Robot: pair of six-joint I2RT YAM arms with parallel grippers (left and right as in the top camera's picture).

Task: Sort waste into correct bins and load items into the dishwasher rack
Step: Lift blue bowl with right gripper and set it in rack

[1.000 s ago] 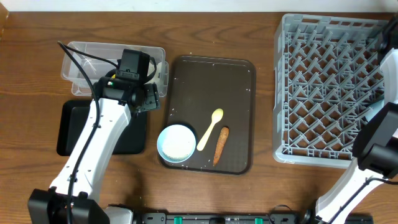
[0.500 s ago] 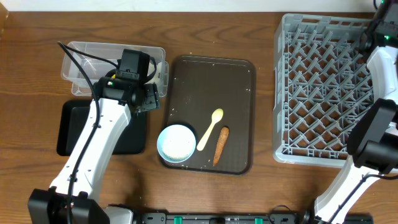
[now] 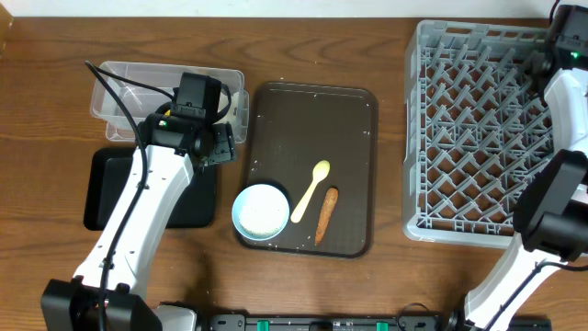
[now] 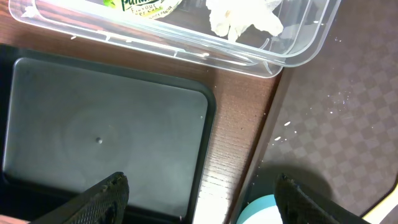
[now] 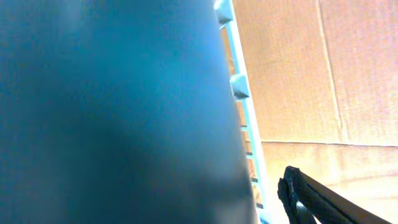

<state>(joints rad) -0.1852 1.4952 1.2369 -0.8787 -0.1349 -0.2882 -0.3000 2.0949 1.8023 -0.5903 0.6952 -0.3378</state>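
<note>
The dishwasher rack point(image 3: 478, 138) is set at the right end of the table point(image 3: 37, 92), and the right gripper point(image 3: 549, 55) is positioned over its far right corner. In the right wrist view, the rack's pale wall is seen running just beside a broad dark blue surface point(image 5: 112, 112), which is too close and too blurred for its shape to be told. Only one dark finger point(image 5: 311, 198) of this gripper is shown, at the lower right and apart from the blue surface. The spread of its jaws cannot be told, and no grip on anything can be confirmed.

The brown serving tray point(image 3: 317, 119) is located left of the rack. At its near end, the light blue bowl point(image 3: 260, 211), the pale yellow spoon point(image 3: 310, 191) and the orange carrot stick point(image 3: 325, 214) are laid side by side. Loose white rice grains point(image 4: 283, 124) are scattered on its surface.

The left gripper point(image 4: 200, 190) is held wide open with nothing between its fingers. It is positioned above the right edge of the black tray point(image 4: 106, 124), the light blue bowl being just beside one fingertip. The clear tub point(image 4: 298, 43) is placed beyond the black tray, touching or nearly touching it. A yellow-green wrapper point(image 4: 146, 6) and crumpled white tissue point(image 4: 242, 18) are contained in the tub.
</note>
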